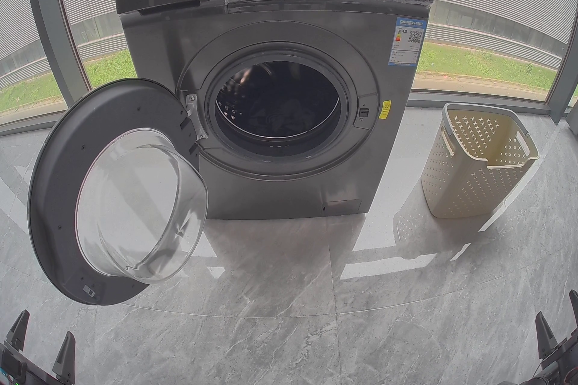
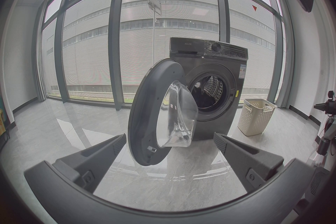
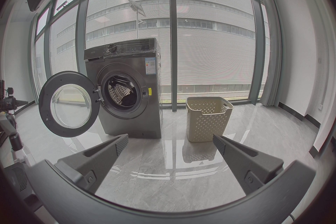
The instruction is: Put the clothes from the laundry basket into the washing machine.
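At lower left of the head view we see the left gripper [image 1: 41, 338], fingers apart, holding nothing. Above it the round door [image 1: 114, 194] hangs wide open from the washing machine [image 1: 271, 197] at centre. Dark clothes [image 1: 274, 118] lie low in its drum. The laundry basket [image 1: 457, 181] stands right of the machine. At lower right, the right gripper [image 1: 560, 320] is likewise spread.

bright daylight from the windows [image 3: 210, 42], pale glare on the glossy floor [image 1: 385, 269], fisheye-bent edges
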Available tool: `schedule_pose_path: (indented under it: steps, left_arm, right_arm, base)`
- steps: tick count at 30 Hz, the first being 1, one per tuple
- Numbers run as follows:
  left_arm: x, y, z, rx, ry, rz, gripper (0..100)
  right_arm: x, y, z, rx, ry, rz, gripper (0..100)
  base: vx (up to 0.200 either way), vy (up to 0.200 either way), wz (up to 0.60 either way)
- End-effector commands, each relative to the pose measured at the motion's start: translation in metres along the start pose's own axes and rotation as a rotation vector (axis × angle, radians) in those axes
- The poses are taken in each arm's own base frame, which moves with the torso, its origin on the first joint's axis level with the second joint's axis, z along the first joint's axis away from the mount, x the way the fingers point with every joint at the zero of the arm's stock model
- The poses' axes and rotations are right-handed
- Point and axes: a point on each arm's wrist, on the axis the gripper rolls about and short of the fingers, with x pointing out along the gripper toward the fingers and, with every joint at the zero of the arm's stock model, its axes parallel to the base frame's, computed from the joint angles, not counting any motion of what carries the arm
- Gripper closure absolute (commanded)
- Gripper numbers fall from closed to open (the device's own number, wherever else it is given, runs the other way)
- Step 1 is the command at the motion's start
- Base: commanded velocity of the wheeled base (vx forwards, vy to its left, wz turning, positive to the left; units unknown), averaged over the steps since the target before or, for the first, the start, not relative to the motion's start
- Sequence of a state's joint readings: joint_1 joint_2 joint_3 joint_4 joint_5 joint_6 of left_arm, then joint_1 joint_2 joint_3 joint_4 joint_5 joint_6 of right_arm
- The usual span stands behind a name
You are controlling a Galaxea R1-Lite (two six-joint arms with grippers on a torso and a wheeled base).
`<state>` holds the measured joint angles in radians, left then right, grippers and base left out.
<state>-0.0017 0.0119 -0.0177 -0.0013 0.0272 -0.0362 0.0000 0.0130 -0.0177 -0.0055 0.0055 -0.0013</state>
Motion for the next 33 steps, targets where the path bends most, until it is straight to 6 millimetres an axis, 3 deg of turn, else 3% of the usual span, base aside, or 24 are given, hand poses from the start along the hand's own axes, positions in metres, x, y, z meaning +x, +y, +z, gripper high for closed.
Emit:
schedule_pose_path:
  steps: [1,5,11,20,33]
  left_arm:
    - [0.0004,0.0002,-0.0051,-0.002,0.005,0.001,0]
    - [0.0004,0.0002,-0.0051,0.0,0.005,0.001,0]
    - [0.0004,0.0002,-0.0051,0.0,0.005,0.001,0]
    - [0.0004,0.0002,-0.0051,-0.002,0.005,0.001,0]
    - [0.0004,0.0001,-0.0051,-0.002,0.006,-0.001,0]
  right_arm:
    - [0.0011,0.0,-0.0049,0.0,0.015,0.001,0]
    - [0.0012,0.0,-0.005,-0.002,0.018,-0.004,0]
    - [0.0012,-0.0001,-0.0049,-0.003,0.016,-0.002,0]
    - [0.0011,0.0,-0.0049,-0.002,0.015,0.005,0]
    - [0.0011,0.0,-0.0049,-0.002,0.015,0.005,0]
  base:
    - [0.0,0.0,0.0]
    - [0.0,0.0,0.0]
    - [0.0,0.0,0.6]
    - [0.0,0.0,0.0]
    - [0.0,0.2,0.0]
